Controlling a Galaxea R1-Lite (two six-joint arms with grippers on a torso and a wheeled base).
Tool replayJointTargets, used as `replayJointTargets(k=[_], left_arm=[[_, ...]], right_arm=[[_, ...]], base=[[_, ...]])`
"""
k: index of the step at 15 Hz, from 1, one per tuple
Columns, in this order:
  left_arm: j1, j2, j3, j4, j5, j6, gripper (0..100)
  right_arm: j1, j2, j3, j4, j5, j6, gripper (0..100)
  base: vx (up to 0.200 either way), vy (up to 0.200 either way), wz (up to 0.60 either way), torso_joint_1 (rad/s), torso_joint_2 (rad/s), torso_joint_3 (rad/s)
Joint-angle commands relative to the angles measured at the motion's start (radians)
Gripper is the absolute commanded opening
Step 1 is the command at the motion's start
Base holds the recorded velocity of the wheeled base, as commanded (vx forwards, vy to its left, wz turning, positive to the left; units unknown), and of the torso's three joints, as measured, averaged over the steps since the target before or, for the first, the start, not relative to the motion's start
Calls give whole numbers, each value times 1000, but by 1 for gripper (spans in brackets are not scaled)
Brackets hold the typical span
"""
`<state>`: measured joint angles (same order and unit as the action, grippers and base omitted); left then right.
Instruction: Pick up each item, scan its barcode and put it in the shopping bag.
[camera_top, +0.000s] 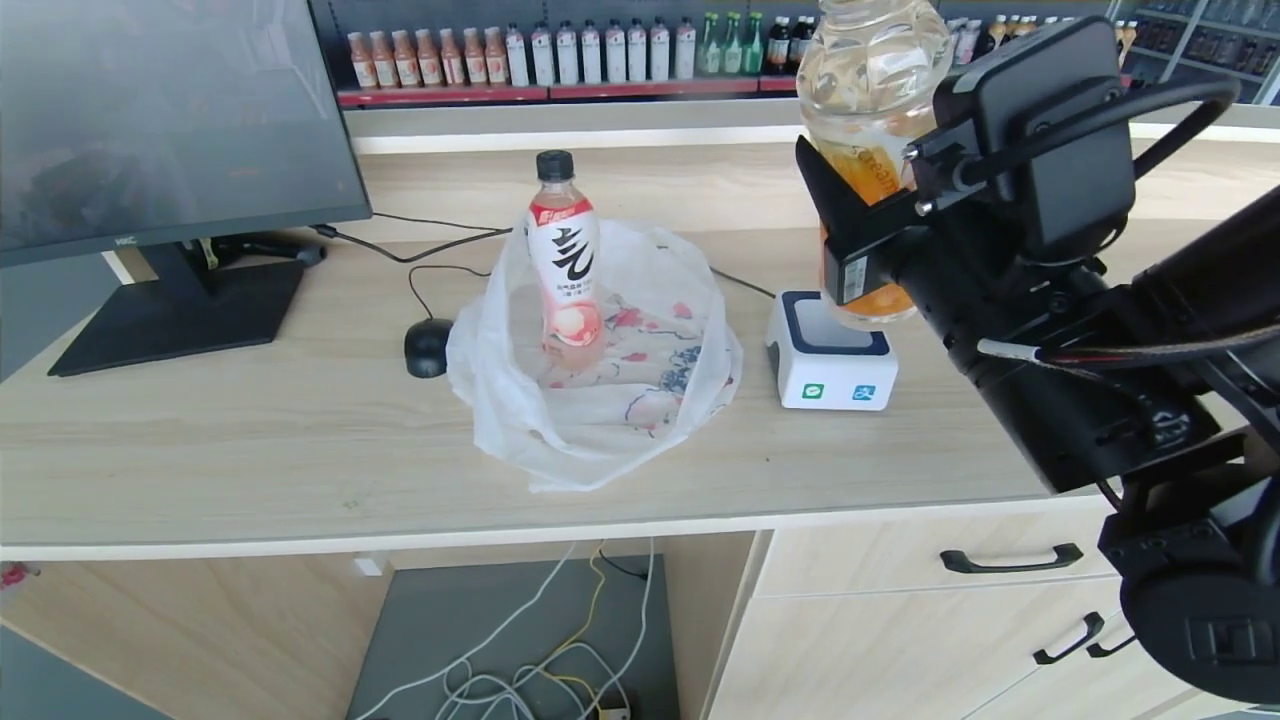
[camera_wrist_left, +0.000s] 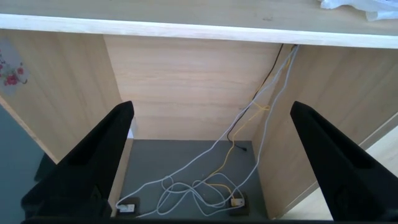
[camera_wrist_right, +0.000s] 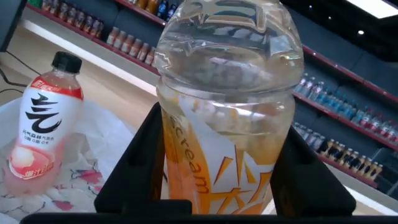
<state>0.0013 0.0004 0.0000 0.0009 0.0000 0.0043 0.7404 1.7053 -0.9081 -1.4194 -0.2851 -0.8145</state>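
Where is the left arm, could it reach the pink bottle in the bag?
Probably not yet. The left arm's open fingers sit low, facing the space under the light wooden counter. The black-capped pink plastic bottle stands in the white plastic bag on top. The arm would need raising first.

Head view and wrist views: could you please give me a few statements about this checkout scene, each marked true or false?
1. The right gripper is shut on the orange bottle. True.
2. The orange bottle stands on the counter. False: it is held up in the air, by the scanner.
3. The pink bottle lies on its side beside the shopping bag. False: it stands upright inside the bag.
4. The left gripper is open and holds nothing. True.
5. The mouse lies between the bag and the scanner. False: it lies on the bag's other side, toward the monitor.
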Motion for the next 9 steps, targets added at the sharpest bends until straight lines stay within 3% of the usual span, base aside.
replayJointTargets(k=[1, 4, 9], left_arm=[[0, 0, 0, 1, 0, 0, 100], [0, 0, 0, 1, 0, 0, 100], [0, 0, 0, -1, 0, 0, 100]], right_arm=[[-21, 23, -23, 0, 15, -29, 0], [-29, 28, -25, 0, 30, -77, 0], [-79, 53, -15, 3, 196, -184, 0]], base=[[0, 0, 0, 0, 0, 0], [0, 0, 0, 0, 0, 0], [0, 0, 0, 0, 0, 0]])
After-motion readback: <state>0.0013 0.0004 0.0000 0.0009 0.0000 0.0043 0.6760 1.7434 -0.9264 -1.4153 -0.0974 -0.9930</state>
